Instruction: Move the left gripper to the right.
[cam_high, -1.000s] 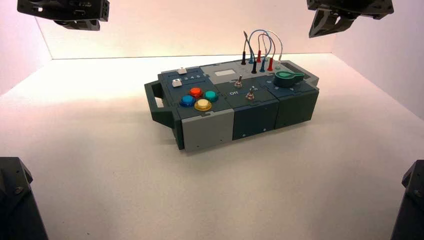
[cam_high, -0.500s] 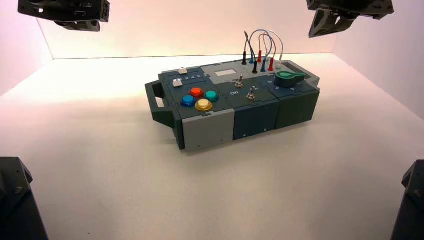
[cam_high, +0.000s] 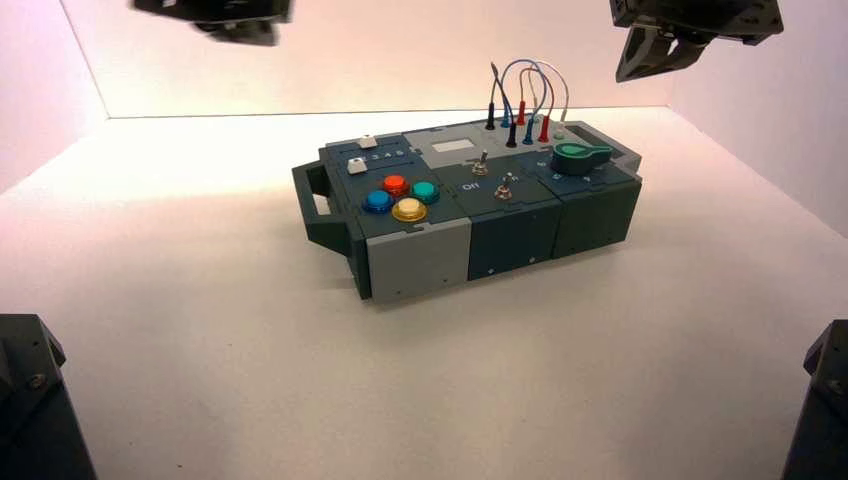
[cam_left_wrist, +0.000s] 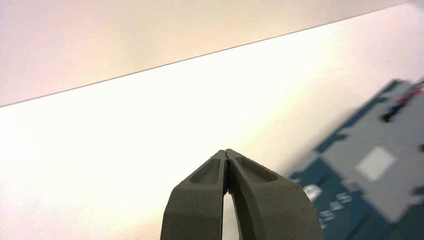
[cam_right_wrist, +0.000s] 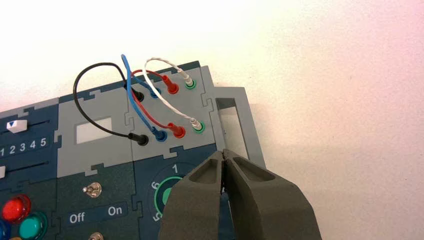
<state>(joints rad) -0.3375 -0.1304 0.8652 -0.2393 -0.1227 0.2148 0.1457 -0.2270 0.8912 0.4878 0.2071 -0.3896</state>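
Left end effector (cam_high: 225, 18) high at the top edge, fingertips (cam_left_wrist: 226, 159) pressed together, over bare worktop (cam_high: 180, 300). Box (cam_high: 470, 215) lies to its right and below, well apart. Right end effector (cam_high: 660, 50) pressed together too, above box's right end.

Robot test lab, bare white bench (cam_high: 200, 330) closed in by plain white walls (cam_high: 400, 60), lone practice box (cam_high: 470, 205) at frame centre with coloured buttons, toggle switches and looped wires, black robot arm mounts (cam_high: 35, 400) in the lower corners
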